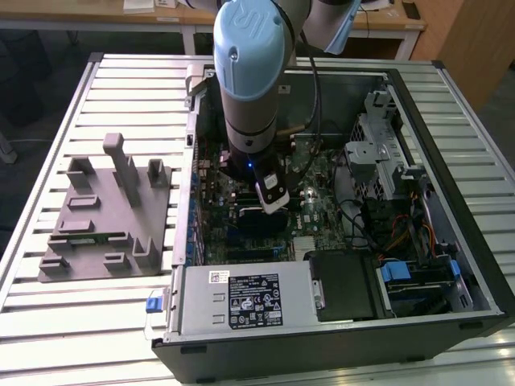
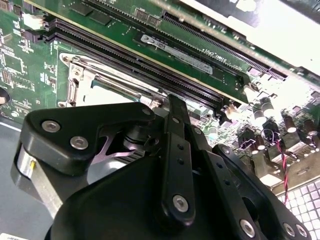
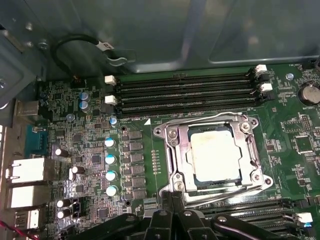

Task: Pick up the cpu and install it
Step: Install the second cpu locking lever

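Cpu [image 3: 215,155]: flat square chip with a pale metal top. In the first wrist view it lies level inside the socket frame [image 3: 172,155] on the green motherboard [image 3: 300,145], its top showing through the frame's window. It looks seated rather than held, so the placing step appears done. Whether the frame is latched cannot be told.

Gripper [image 3: 175,192]: black, poised just above the socket's edge, beside the cpu but not touching it. Its tips appear pressed together with nothing between them, a stance that fits having let the chip go.

Memory slots [image 3: 185,92]: long black rows running on both sides of the socket, white clips at their ends.

Arm [image 1: 249,80]: grey with a blue cap. In the exterior view it reaches straight down into the open computer case [image 1: 451,104], most likely so that the tool meets the socket squarely.

Holder block [image 1: 105,217]: grey plastic with upright posts, on the slatted table [image 1: 48,121] at nine o'clock from the case and well apart from the gripper.

Power supply [image 1: 241,301]: grey box at six o'clock within the case.

Writing: the power supply carries a black-and-white label and a smaller white sticker. Fine white lettering and a small white triangle sit on the board by a socket corner. None of it can be read reliably.
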### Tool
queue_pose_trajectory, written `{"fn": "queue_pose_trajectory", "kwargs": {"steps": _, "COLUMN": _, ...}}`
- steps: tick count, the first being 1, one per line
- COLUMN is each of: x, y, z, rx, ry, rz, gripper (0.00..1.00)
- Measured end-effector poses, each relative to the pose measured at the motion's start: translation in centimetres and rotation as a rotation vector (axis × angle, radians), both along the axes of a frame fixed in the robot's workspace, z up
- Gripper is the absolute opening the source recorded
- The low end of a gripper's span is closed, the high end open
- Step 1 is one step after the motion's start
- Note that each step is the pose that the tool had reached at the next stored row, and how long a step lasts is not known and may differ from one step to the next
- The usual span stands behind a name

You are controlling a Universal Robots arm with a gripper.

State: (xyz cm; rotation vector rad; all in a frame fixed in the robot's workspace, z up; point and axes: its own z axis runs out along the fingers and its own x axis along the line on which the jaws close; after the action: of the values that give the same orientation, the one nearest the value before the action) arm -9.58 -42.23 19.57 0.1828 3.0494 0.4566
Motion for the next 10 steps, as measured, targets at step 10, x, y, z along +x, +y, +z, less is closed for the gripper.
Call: {"fn": "queue_pose_trajectory", "kwargs": {"steps": 10, "x": 0.0, "y": -0.01, "z": -0.01, "rx": -0.0131, "ry": 0.0, "rz": 0.0, "gripper": 0.11}}
